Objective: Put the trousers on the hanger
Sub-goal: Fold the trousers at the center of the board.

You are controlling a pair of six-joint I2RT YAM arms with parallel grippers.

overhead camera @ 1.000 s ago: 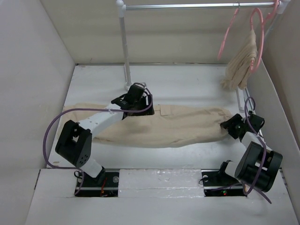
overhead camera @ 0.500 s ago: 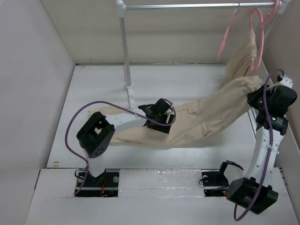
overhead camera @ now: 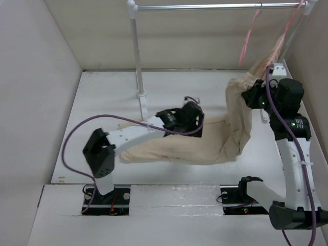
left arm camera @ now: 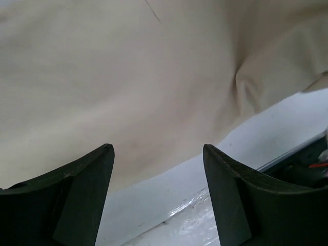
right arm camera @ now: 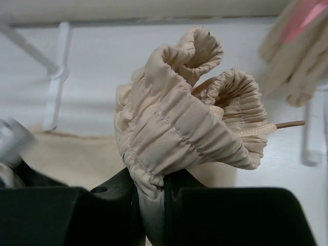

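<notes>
Trousers (right arm camera: 174, 133) waistband in R gripper (right arm camera: 154, 197)

The left arm (overhead camera: 130, 135) is showing a long white tube with chunky black joints at both ends. The right arm (overhead camera: 293, 165) is looking just the same, white in the middle and black at the bends. A thin purple cable (overhead camera: 65, 148) is looping along the left arm, and another purple cable (overhead camera: 266, 89) is running along the right one. Each arm is growing out of a flat black base (overhead camera: 105, 199), and a tiny green light (overhead camera: 245, 210) is glowing on the right base. The left pincer (left arm camera: 158, 149) is showing two dark, smooth, wedge-shaped fingers (left arm camera: 77, 197). The right pincer (right arm camera: 151, 184) is showing flat black fingers (right arm camera: 230, 215).
</notes>
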